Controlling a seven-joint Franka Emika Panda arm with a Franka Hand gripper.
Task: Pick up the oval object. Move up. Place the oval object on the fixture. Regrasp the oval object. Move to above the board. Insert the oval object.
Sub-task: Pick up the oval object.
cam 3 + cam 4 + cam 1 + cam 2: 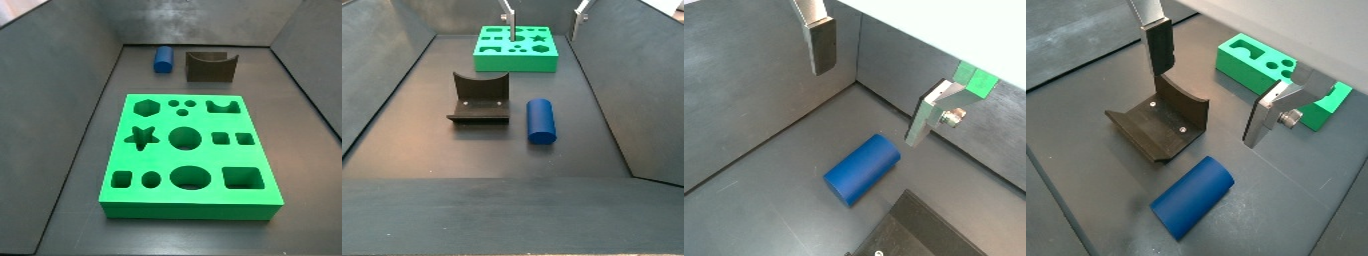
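The oval object is a blue peg lying on its side on the dark floor, seen in both wrist views (862, 170) (1192, 197) and in both side views (163, 59) (540, 120). The fixture, a dark brown block with a curved notch, stands beside it (1160, 122) (210, 65) (478, 98). The green board with many holes lies flat (189, 154) (517, 47) (1277, 75). My gripper (871, 83) (1207, 85) is open and empty, high above the peg. Only its fingertips (508, 17) show in a side view.
Dark grey walls enclose the floor on all sides (67, 90) (609, 70). A corner of the fixture's base shows in a wrist view (931, 235).
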